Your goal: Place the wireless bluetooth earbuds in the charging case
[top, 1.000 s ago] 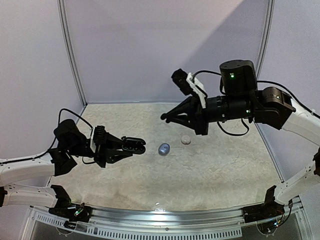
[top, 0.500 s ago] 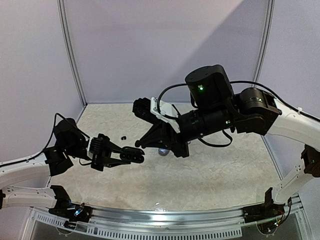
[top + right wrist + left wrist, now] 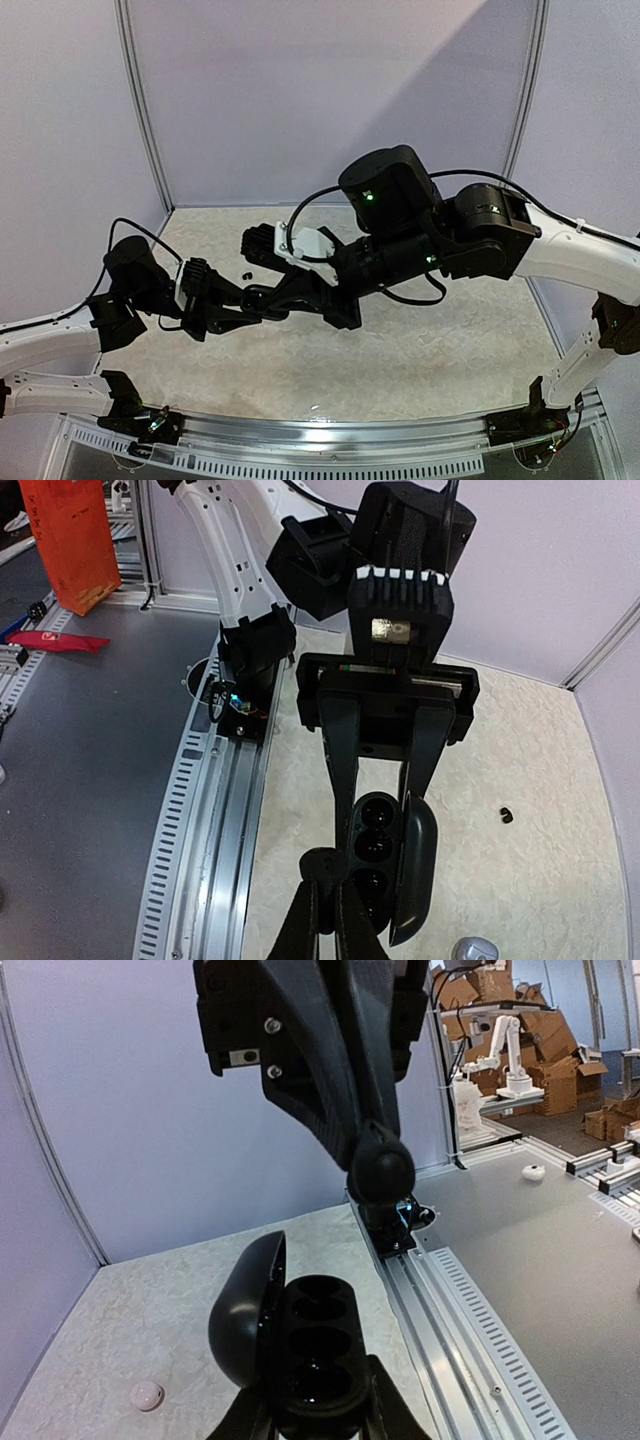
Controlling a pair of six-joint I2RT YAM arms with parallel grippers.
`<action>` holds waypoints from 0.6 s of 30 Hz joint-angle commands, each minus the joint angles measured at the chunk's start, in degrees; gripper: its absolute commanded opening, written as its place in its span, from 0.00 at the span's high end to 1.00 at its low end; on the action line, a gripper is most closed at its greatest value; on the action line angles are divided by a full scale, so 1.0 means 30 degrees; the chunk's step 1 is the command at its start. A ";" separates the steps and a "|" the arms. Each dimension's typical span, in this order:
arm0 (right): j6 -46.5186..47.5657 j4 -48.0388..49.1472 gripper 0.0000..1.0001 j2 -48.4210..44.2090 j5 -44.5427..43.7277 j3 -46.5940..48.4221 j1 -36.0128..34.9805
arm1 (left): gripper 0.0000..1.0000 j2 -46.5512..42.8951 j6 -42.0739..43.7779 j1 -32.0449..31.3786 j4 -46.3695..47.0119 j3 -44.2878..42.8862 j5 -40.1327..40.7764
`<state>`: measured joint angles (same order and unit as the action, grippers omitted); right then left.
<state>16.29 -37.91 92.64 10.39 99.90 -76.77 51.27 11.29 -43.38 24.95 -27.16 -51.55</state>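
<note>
The left gripper (image 3: 315, 1412) is clamped around the lower body of a glossy black oval charging case (image 3: 305, 1355), holding it up off the pale mottled table (image 3: 450, 340). The case is open. Its domed lid (image 3: 248, 1310) is swung out to one side, and the wrist views show 4 round recesses in a row on its inner face. In the top view the left gripper (image 3: 255, 297) and the right gripper (image 3: 276, 299) meet tip to tip over the left half of the table.

The right gripper (image 3: 380, 1172) reaches down from above, with its 2 fingers pinched on a small round black earbud (image 3: 380, 1168). The left wrist view shows this earbud in the air above the case and apart from it, not in any recess. In the right wrist view the same earbud (image 3: 320, 864) sits at the right gripper's (image 3: 325, 880) tips, just beside the case (image 3: 378, 850) on the side away from the lid.

A small white pebble-like earbud (image 3: 147, 1395) lies on the table near the case. A tiny black earbud (image 3: 246, 273) lies on the table behind the left gripper, well apart from the case. A silvery-grey rounded object (image 3: 475, 948) sits on the table at the bottom edge of the right wrist view. It is cut off there, so I cannot tell whether it is an earbud or a case.
</note>
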 commanded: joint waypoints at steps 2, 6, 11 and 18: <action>0.1169 -0.0744 1.00 0.0200 -0.0897 0.0117 0.0005 | 1.00 -0.0022 -0.1520 -0.0258 0.0626 0.0121 0.0447; 0.1150 -0.1010 1.00 0.0382 -0.1573 0.0191 0.0320 | 1.00 -0.0030 -0.2034 -0.0249 0.0805 0.0167 0.0606; 0.1409 -0.1071 1.00 0.0843 -0.1666 0.0504 0.0482 | 1.00 0.0010 -0.2146 -0.0249 0.0984 0.0232 0.0748; 0.1454 -0.1341 1.00 0.1163 -0.2123 0.0639 0.0834 | 1.00 -0.0030 -0.1992 -0.0249 0.1025 0.0242 0.0733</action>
<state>20.08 -40.38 95.00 5.85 100.09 -75.18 51.29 5.67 -43.38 26.72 -26.85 -49.54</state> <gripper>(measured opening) 0.039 0.235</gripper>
